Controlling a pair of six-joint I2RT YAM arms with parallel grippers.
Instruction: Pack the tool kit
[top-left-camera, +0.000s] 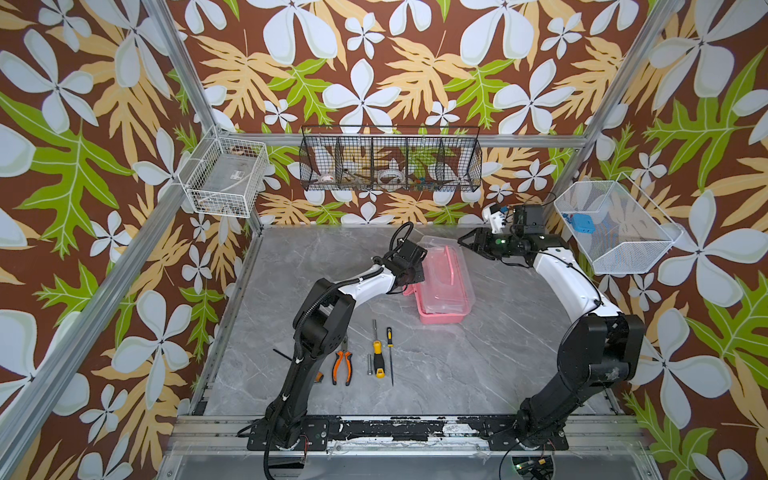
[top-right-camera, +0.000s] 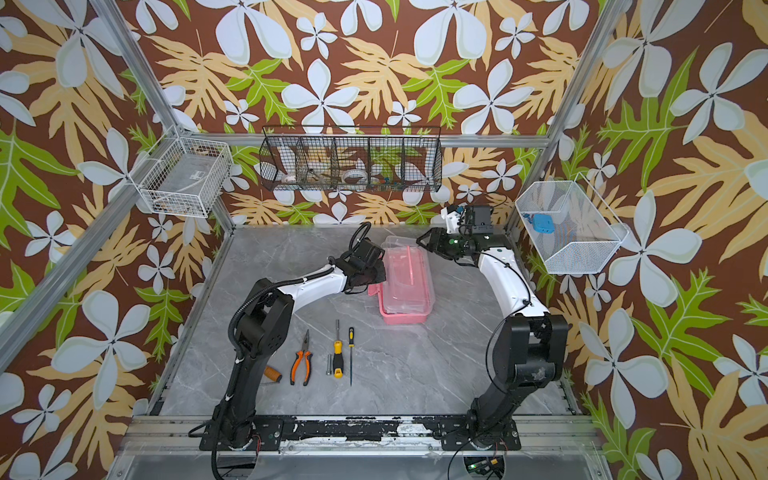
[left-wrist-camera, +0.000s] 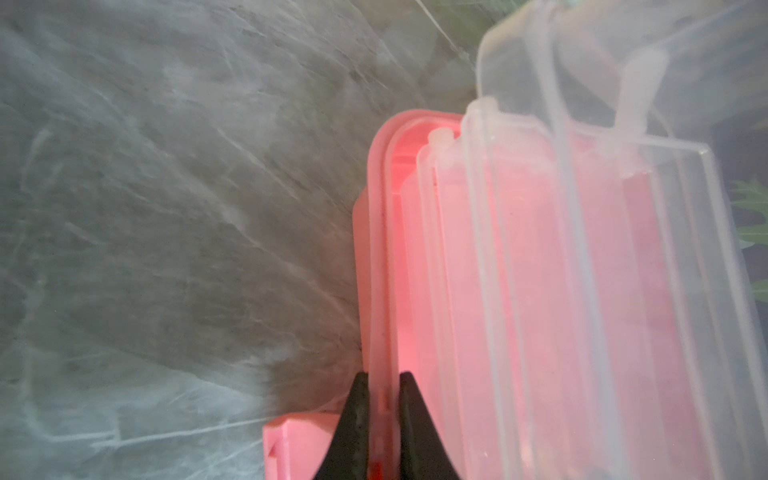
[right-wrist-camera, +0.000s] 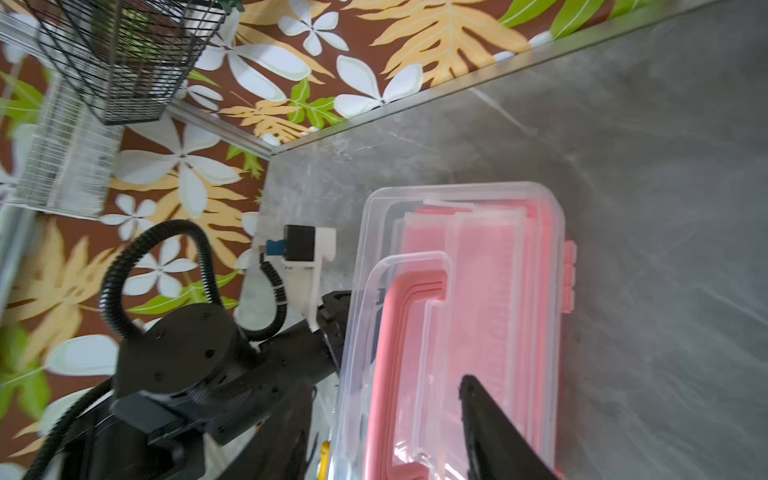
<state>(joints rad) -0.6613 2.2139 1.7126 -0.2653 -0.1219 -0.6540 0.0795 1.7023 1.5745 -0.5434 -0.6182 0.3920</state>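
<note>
**Left end effector (left-wrist-camera: 384, 380) pinching the case wall**

We had its black tips clamped on the rim of the rectangular pink plastic case (top-left-camera: 440, 318), which sat mid-way back on the grey marble-look desk (top-left-camera: 478, 365), its clear lid (top-left-camera: 451, 274) apparently partly raised. Our right end effector (top-left-camera: 467, 246) hovered spread beside the lid's far corner. We judged it best to hold the base firm and swing the lid fully back before fetching the orange-black pliers (top-left-camera: 341, 368) and yellow-black screwdrivers (top-left-camera: 377, 359).
</note>
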